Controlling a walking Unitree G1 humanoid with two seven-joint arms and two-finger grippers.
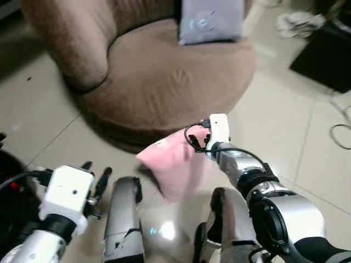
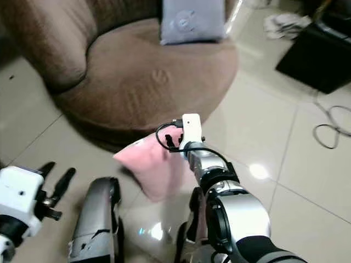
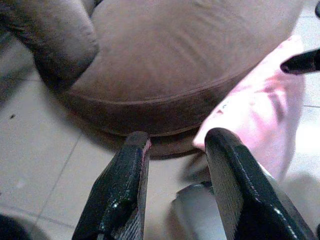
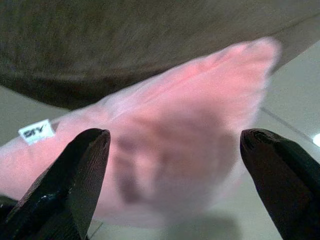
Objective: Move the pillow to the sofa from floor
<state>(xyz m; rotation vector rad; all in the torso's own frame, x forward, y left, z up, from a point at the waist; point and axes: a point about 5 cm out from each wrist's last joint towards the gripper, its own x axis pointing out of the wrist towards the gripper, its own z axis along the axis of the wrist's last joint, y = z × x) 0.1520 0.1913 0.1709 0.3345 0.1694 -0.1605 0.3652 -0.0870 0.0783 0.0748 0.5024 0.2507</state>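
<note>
While pillow (image 1: pixel 174 167) rests on floor near sofa (image 1: pixel 164 82) front:
right gripper (image 4: pixel 172 165): wide open around pillow, hold unclear
next: clench first, then lift far onto seat
left gripper (image 3: pixel 175 190): released, idle

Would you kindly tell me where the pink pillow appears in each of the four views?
Left eye view: pink pillow at lower centre, below the sofa.
Right eye view: lower centre-left.
Left wrist view: right side, past the fingers.
Right wrist view: across the centre, between the fingers.
Shared landmark: brown sofa.
</note>
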